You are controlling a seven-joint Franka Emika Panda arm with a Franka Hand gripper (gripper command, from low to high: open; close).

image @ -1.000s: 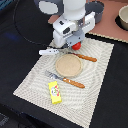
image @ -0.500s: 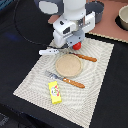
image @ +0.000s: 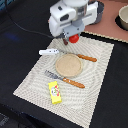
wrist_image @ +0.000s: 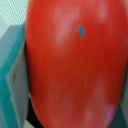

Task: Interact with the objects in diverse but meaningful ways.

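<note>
Held up above the far edge of the woven placemat (image: pixel 35 82): red tomato-like ball (image: pixel 74 38), pinched in the gripper (image: pixel 73 36), jaws closed on its sides, and in the wrist view filling almost the whole picture with a teal finger pad (wrist_image: pixel 12 75) pressed to one flank. Best handled now with a steady squeeze, since a smooth round skin probably rolls out of a loose pinch; no tilting of the wrist during travel. If meant for the round tan plate (image: pixel 67 65), just toward the camera from the ball, then carried over the plate's middle, lowered until touching or nearly so, and only then released, so as not to roll off among the cutlery. Clearance to be kept from the wooden-handled utensil (image: pixel 80 56) lying just beyond the plate and the wooden-handled fork (image: pixel 66 80) on its near side. Counted on the mat: one red ball, in the air; one yellow packet with red print (image: pixel 55 92) near the mat's near edge; one white oblong piece (image: pixel 48 51) to the exterior view's left of the plate; one plate; two wooden-handled utensils. One grey pot (image: pixel 123 17) well apart, on the tan surface at the exterior view's right. Dark brown stick: not made out with any certainty.
</note>
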